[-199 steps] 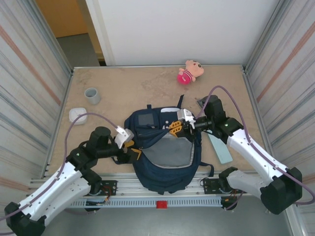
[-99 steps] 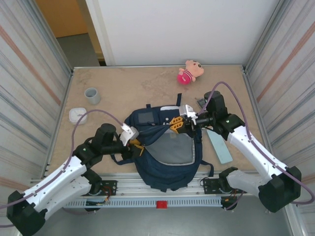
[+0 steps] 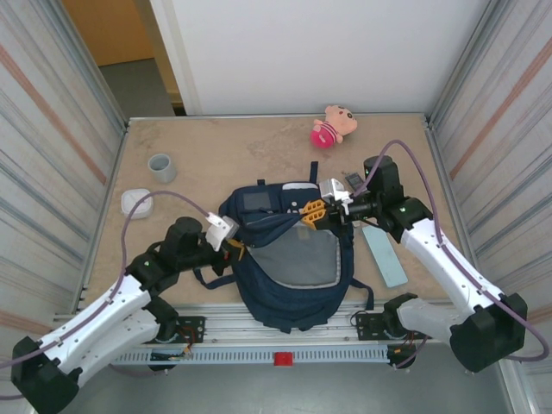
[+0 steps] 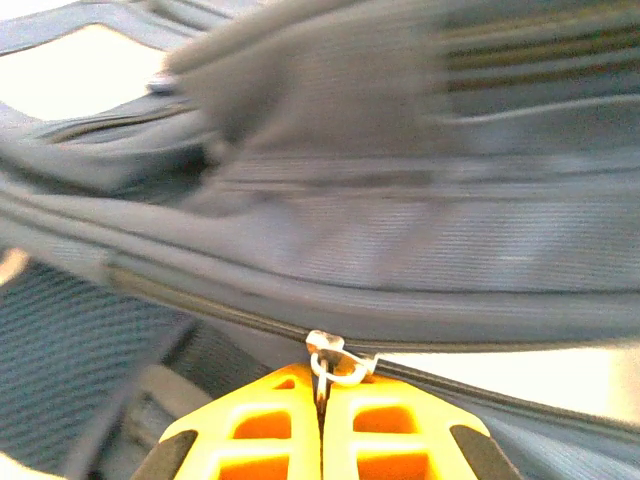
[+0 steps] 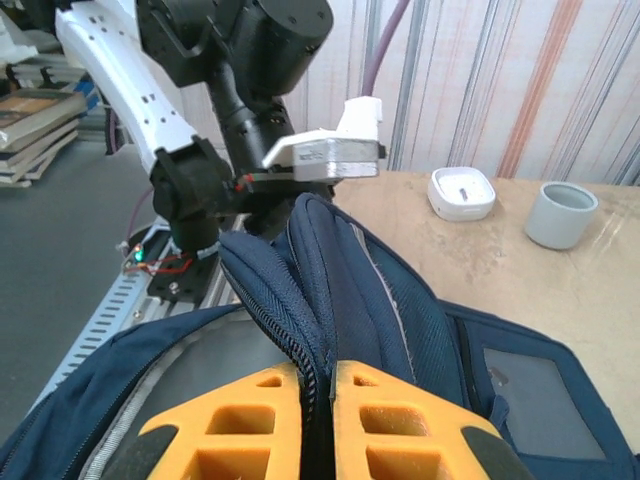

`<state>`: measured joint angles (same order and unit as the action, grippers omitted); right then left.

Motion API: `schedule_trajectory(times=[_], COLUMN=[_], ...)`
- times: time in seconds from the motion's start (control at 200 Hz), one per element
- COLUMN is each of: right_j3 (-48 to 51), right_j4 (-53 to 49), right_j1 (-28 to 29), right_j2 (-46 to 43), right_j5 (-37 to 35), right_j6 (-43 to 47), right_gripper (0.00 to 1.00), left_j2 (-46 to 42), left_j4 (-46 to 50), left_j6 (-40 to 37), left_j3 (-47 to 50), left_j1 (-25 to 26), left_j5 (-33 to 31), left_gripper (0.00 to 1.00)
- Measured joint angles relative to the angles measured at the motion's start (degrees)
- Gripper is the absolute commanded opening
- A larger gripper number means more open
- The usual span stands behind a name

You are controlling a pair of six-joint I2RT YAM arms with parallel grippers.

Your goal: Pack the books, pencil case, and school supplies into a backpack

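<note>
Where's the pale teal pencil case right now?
In the top view, the long pale teal pencil case lies flat on the tan table, just right of the navy blue fabric backpack.

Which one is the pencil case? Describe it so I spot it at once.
Find the big navy backpack. Just right of it, beside the right arm, lies the pencil case: long, flat, pale teal, unlike the round grey cup and white box on the left.
</note>
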<state>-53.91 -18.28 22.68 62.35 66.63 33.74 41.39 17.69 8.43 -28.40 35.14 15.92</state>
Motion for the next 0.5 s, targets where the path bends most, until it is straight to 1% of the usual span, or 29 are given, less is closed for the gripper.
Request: schedule_trajectory(times=[0.09,0.16,0.256,0.291,0.306,0.326,0.371,0.431,0.456,0.501], right_j3=[0.00,0.00,0.00,0.00,0.00,0.00,0.00,-0.04,-0.17,-0.48], right_j4=[-0.26,-0.24,-0.42,-0.55,-0.57,-0.57,-0.59,-0.17,-0.15,-0.13], right_j1=[-0.48,-0.70,-0.70,-0.76,-0.76,-0.81,-0.92,-1.14,-1.22,-1.22], right_j2=[-0.83,-1.60,-1.73,-1.73,-1.73,-1.73,-1.70,-1.70,-1.62,-1.36], right_j5=[1.14,1.62,1.27,0.81,0.66,0.57,0.44,0.68,0.70,0.70], right_j6=[0.00,0.00,-0.02,-0.04,-0.04,-0.04,-0.07,-0.11,-0.15,-0.20], right_gripper=[0.00,0.00,0.00,0.00,0.00,0.00,0.00,0.00,0.00,0.00], left_j2=[1.97,5.14,9.90,11.80,12.55,13.60,15.04,15.21,14.80,13.40], left_j4=[-0.81,-2.38,-5.16,-5.77,-5.84,-5.99,-5.88,-5.07,-4.28,-3.23], left_j6=[1.07,1.33,1.31,1.29,1.27,1.07,0.79,0.28,-0.15,-1.73], left_j3=[0.04,0.02,-1.14,-2.19,-2.64,-3.37,-4.66,-5.62,-5.90,-6.25], left_j1=[-3.67,-5.99,-6.99,-7.15,-7.23,-7.32,-7.45,-7.65,-7.58,-6.60], left_j5=[-0.76,-0.96,-0.94,-1.03,-1.01,-1.03,-1.36,-2.80,-3.63,-4.94], left_gripper=[0.00,0.00,0.00,0.06,0.10,0.17,0.37,0.54,0.60,0.68])
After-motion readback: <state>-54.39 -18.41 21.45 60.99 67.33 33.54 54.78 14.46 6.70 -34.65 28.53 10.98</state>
